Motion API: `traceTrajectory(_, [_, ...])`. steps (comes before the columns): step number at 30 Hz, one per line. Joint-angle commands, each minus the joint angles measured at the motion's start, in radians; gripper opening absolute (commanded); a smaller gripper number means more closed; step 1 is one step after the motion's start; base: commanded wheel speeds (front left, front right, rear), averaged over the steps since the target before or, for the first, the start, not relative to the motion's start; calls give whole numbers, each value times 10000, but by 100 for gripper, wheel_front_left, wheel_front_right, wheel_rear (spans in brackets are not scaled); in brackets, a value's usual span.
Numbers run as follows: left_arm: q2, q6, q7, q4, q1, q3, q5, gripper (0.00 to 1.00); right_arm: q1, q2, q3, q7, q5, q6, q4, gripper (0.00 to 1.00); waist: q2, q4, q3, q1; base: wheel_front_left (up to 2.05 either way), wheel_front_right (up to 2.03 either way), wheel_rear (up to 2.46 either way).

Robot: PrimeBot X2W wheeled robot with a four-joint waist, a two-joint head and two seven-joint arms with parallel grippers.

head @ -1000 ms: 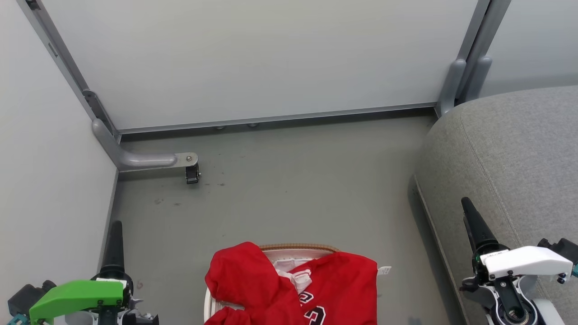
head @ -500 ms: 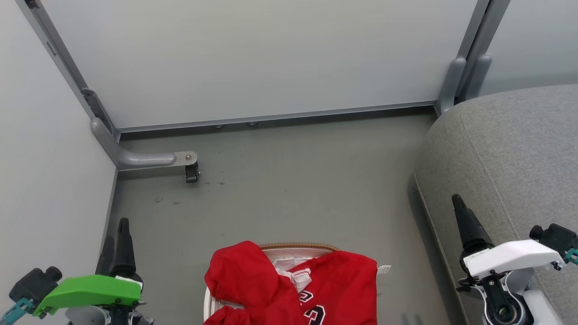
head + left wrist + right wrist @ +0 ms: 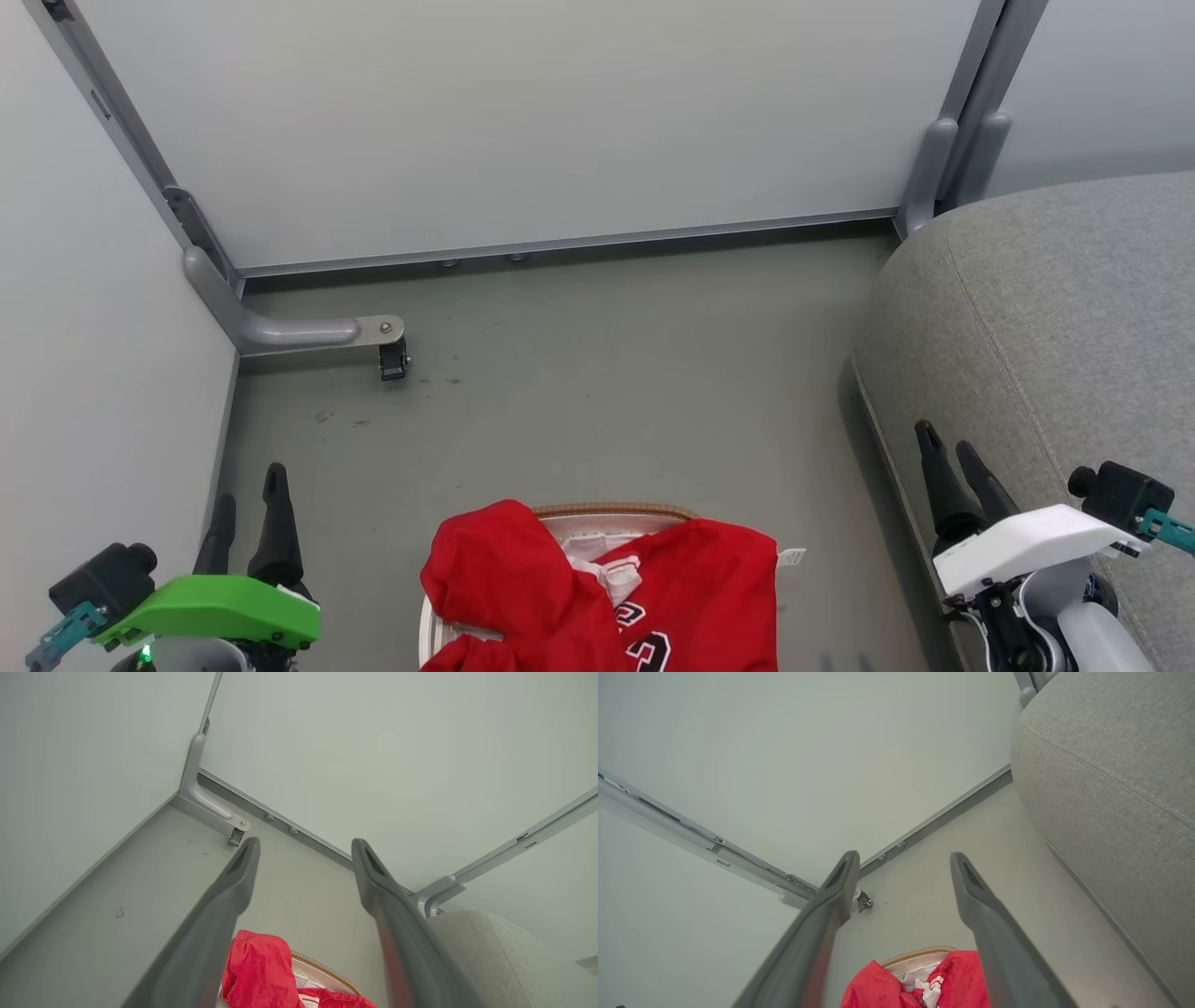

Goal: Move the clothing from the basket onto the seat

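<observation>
Bright red clothing [image 3: 597, 597] with black-and-white numerals heaps over the white basket, whose brown woven rim [image 3: 616, 511] shows at the bottom middle of the head view. The same red clothing [image 3: 257, 970] [image 3: 924, 980] sits low between the fingers in both wrist views. The grey seat [image 3: 1055, 327] fills the right side. My left gripper [image 3: 248, 501] stands open at the lower left, above the floor and left of the basket. Open too, my right gripper [image 3: 945, 449] hangs by the seat's front edge, right of the basket. Neither holds anything.
Pale partition walls close off the back and left. A grey metal foot with a small black caster [image 3: 392, 359] juts from the left corner onto the grey floor [image 3: 607, 392]. Another grey post [image 3: 934, 177] stands by the seat's back corner.
Both grippers have turned so that their two fingers show apart. The left gripper and the right gripper hardly shifted. The camera drifted slightly.
</observation>
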Motion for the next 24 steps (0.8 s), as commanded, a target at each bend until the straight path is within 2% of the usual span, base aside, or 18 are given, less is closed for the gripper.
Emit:
traceTrajectory(1, [142, 28, -118, -22, 64, -94, 363, 100, -292, -119, 38, -124, -373, 4, -14, 100, 0, -1, -4, 0, 0, 0, 0])
traceTrajectory(24, [544, 341, -760, -90, 185, -858, 2969, 100, -496, -298, 456, -771, -2929, 4, 483, 100, 0, -35, -3, 0, 0, 0, 0])
